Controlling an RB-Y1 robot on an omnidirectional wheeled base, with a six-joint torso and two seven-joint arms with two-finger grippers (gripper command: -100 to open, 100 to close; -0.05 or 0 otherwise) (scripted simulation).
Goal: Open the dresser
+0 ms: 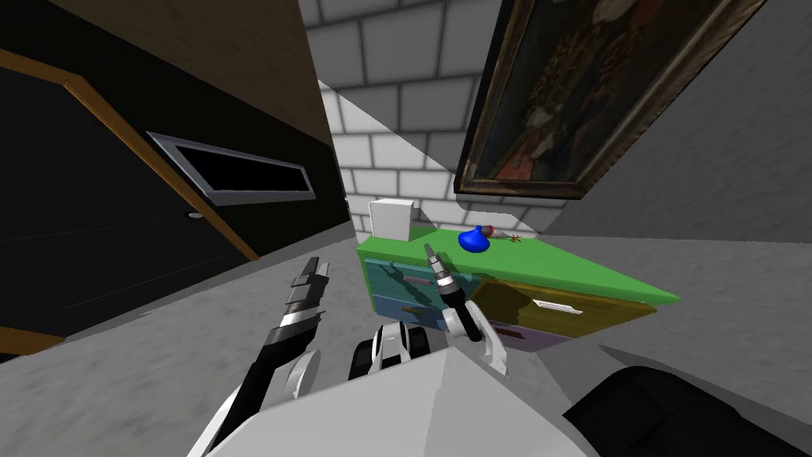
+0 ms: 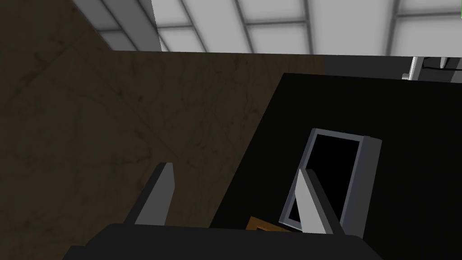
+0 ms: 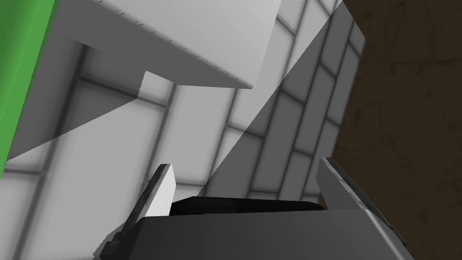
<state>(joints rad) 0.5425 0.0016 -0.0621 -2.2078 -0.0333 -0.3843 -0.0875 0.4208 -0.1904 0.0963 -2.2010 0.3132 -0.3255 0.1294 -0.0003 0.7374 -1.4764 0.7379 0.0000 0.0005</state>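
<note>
- The dresser (image 1: 555, 270) stands at 1 o'clock. The right gripper (image 1: 430, 255), fingers wide apart, hovers by its top front edge.
- I judge it should first drop toward 6 o'clock, to the teal drawer (image 1: 396, 278) and its handle (image 1: 414, 280), then close.
- The head view shows the drawers; the right wrist view looks past them at a white box (image 3: 180, 36).
- The left gripper (image 1: 315, 270), at 11 o'clock, is also wide.

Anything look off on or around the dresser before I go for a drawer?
The small object beside the blue vase on the dresser top seems to lie on its side rather than stand. Otherwise only a small reddish thing next to it stands out. The right end effector, open, is at the top's front edge.
</note>
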